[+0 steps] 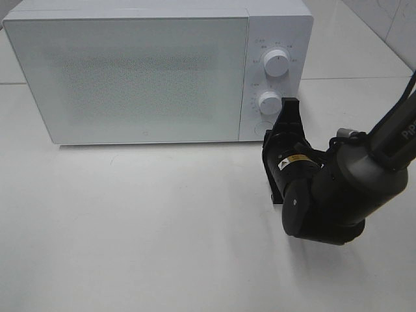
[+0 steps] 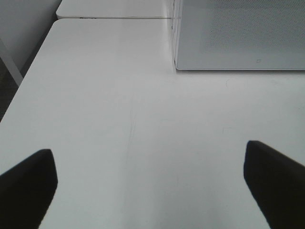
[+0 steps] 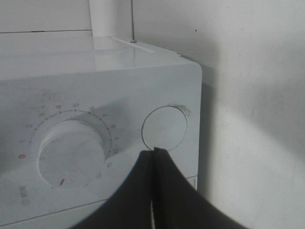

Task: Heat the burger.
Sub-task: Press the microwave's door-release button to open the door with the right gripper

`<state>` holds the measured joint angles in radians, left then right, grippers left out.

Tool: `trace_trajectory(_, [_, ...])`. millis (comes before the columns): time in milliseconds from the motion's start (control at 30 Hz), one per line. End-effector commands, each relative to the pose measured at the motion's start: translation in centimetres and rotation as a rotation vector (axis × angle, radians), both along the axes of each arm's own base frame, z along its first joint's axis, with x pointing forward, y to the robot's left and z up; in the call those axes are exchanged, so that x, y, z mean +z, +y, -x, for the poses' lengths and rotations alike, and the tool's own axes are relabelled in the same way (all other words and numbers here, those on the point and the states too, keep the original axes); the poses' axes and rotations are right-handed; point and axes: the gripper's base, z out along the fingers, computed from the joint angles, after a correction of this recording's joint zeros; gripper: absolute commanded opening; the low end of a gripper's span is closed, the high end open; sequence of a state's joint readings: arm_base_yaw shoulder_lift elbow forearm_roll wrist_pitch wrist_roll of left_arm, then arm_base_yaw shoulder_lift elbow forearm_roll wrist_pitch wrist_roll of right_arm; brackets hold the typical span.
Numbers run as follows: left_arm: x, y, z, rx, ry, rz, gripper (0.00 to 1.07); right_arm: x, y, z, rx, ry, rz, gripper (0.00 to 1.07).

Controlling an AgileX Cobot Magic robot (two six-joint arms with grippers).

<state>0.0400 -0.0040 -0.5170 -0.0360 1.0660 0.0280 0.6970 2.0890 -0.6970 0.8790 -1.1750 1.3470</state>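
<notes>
The burger is out of view in every frame. The white microwave (image 1: pixel 130 71) stands at the back of the table with its frosted door closed. My right gripper (image 1: pixel 286 114) is shut and empty. In the right wrist view its closed tips (image 3: pixel 153 151) are right at the edge of the round button (image 3: pixel 164 126) at the bottom of the control panel, beside a dial (image 3: pixel 71 152). My left gripper (image 2: pixel 150 191) is open and empty over bare table. It does not show in the exterior high view. The microwave's corner shows in the left wrist view (image 2: pixel 238 33).
The control panel carries an upper knob (image 1: pixel 277 63) and a lower knob (image 1: pixel 269 102). The white table (image 1: pixel 162 221) stretches in front of the microwave. A tiled wall (image 1: pixel 396 26) stands at the back right. The table's left edge (image 2: pixel 28 86) shows in the left wrist view.
</notes>
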Motion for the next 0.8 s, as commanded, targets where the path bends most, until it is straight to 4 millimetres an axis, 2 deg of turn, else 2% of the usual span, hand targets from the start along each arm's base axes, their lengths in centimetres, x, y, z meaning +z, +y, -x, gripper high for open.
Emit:
trace_trajectory(33, [-0.1,0.0,0.1,-0.002,-0.004,0.007,1.00,0.0,0.2,-0.6,0.019,0.009,0.019,0.00])
trace_trajectory(333, [-0.1,0.0,0.1,-0.002,-0.004,0.007,1.00,-1.2,1.3,-2.1,0.034,0.053,-0.003,0.00])
trace_trajectory(600, [-0.1,0.0,0.1,-0.002,-0.004,0.007,1.00,-1.4,0.5,-3.4,0.013,0.074,0.008,0.00])
trace_trajectory(800, [-0.1,0.0,0.1,-0.002,-0.004,0.007,1.00,-1.5,0.3,-3.6,0.011,0.091,0.003,0.00])
